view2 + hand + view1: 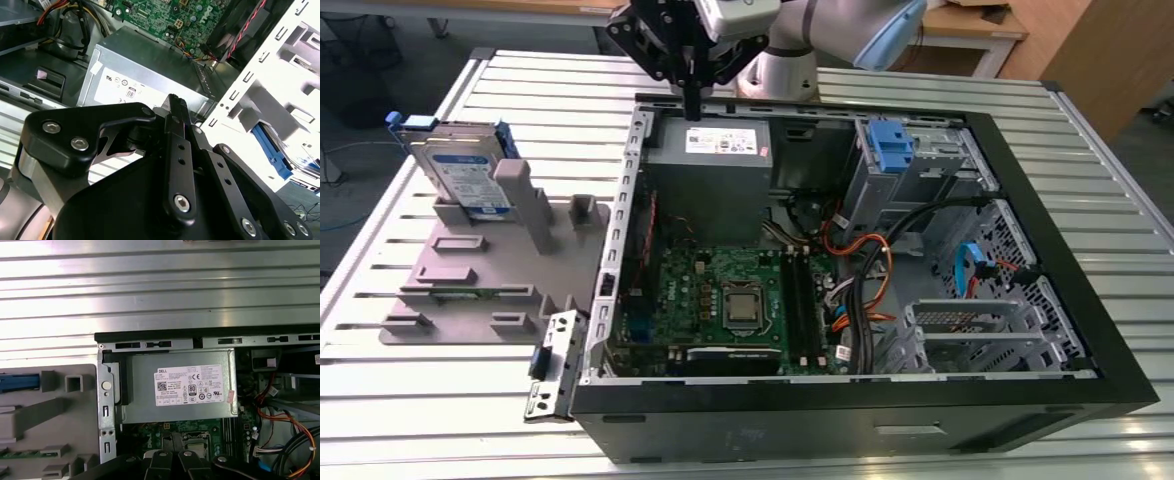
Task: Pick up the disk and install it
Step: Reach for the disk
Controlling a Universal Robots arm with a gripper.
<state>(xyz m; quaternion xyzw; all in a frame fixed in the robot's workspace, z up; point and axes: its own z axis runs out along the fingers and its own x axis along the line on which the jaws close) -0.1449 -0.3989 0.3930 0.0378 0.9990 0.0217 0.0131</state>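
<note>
disk upright in grey holder | jaws clenched, empty, above power supply in case

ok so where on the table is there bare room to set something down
Bare ribbed table lies beside the grey fixture at the exterior view's lower left, and between the computer case and the table's edge at that view's right. Crowded inside the case: cables, motherboard, power supply, with the hand above it.

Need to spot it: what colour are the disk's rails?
Blue, along the edges of the disk; clearest in the exterior view.
</note>
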